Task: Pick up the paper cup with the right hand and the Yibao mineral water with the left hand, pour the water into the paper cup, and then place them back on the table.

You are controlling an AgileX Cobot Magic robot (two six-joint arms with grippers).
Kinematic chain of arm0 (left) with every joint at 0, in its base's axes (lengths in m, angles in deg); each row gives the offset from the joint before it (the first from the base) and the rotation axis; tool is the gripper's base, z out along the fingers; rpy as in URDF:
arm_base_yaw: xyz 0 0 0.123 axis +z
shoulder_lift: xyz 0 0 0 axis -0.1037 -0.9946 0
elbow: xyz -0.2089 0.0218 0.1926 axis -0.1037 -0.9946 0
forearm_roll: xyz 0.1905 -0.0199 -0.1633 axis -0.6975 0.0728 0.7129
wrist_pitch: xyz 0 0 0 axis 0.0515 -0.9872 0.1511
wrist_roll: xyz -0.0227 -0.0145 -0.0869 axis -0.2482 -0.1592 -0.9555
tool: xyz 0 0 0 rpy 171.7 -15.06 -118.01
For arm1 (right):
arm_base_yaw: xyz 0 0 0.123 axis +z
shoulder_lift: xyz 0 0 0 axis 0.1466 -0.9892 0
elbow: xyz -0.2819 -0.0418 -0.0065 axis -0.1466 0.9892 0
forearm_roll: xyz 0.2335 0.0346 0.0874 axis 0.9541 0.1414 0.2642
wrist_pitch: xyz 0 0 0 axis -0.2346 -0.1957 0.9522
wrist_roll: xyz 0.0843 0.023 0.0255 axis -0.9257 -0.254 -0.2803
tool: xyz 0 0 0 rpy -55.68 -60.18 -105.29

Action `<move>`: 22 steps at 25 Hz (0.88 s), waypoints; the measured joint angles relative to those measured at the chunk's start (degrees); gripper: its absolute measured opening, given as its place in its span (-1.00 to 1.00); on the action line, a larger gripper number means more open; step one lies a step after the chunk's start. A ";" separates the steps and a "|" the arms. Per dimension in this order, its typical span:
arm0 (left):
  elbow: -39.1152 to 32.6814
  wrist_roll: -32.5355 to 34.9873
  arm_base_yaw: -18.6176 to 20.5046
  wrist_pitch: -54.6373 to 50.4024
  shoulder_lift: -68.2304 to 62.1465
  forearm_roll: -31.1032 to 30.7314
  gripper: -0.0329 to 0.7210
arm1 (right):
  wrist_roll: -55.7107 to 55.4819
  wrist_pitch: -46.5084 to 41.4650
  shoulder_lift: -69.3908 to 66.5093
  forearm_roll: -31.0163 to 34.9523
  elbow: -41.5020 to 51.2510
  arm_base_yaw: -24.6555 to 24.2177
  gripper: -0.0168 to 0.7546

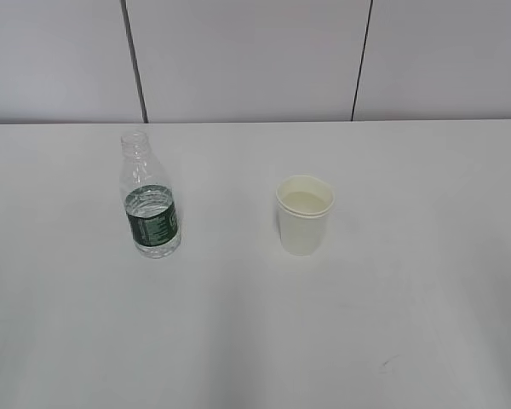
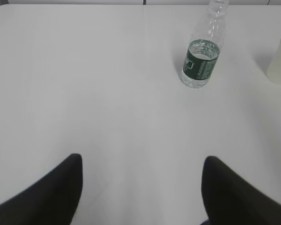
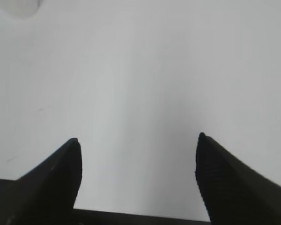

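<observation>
Yibao mineral water point(image 1: 151, 207) stands upright on the tabletop point(image 1: 255, 341), left of centre in the exterior view, its cap off and its dark green label wrapped around the lower body. Water fills it to about the top edge of that label. Well apart to its right stands the paper cup point(image 1: 305, 214), also upright, with a pale liquid surface showing inside its rim. Neither of my arms appears in that view.

From my left wrist camera, my left tool point(image 2: 140, 164) hangs above bare tabletop with its two dark fingers point(image 2: 47, 197) spread wide and nothing between them. The bottle sits far ahead and to the right of the gap, and the cup's side just shows at the right edge of that picture.

From my right wrist camera, my right tool point(image 3: 136, 145) is likewise spread wide and holds nothing, with only white surface between its fingers point(image 3: 234, 183). A pale blurred shape sits in the top left corner there; I cannot tell what it is.
</observation>
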 joint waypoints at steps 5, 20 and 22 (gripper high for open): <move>0.06 0.00 0.00 -0.21 1.27 -0.04 0.37 | -0.13 1.29 3.35 0.14 0.64 0.00 0.56; 0.06 0.00 0.00 -0.27 1.46 -0.04 0.34 | -0.22 -0.26 24.06 0.58 0.04 0.00 0.56; 0.06 0.00 0.00 -0.27 1.48 -0.10 0.34 | -0.22 -2.40 24.28 0.58 -0.88 0.00 0.56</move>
